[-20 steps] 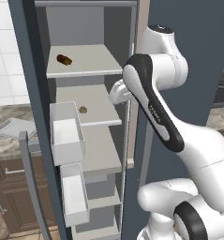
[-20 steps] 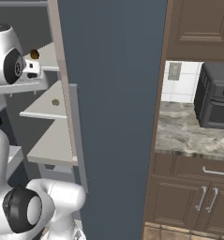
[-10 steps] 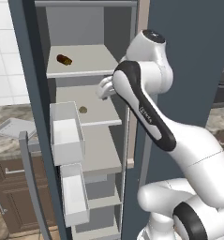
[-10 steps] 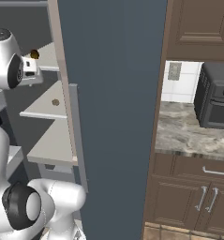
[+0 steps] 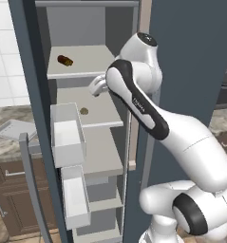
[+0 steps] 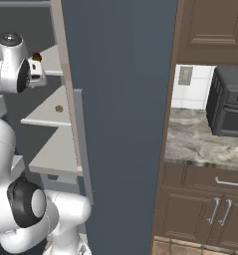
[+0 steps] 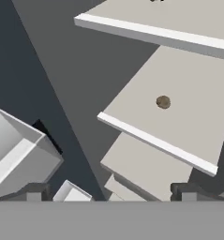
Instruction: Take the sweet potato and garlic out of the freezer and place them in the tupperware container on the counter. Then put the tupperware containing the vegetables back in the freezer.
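While the freezer stands with its door swung open, its dark blue-grey walls frame flat, light grey shelves with squared front edges, and two deep white box-shaped bins hang one above the other on the inside of the door beside a long grey bar handle. One sweet potato, a small elongated dark reddish-brown lump, lies on the upper shelf toward its left side. One garlic, a tiny rounded olive-tan lump, sits on the shelf below, near its middle; from the hand view it shows as a small round speck in the middle of a smooth grey shelf. The white arm is in front of the freezer, outside these two shelves, and the gripper hangs above the garlic, apart from it, with its two dark fingertips spread wide and nothing between them. One shallow, pale grey-white tupperware container with a low rim rests on the speckled stone worktop to the left of the freezer, over dark brown wooden cabinets with silver handles.
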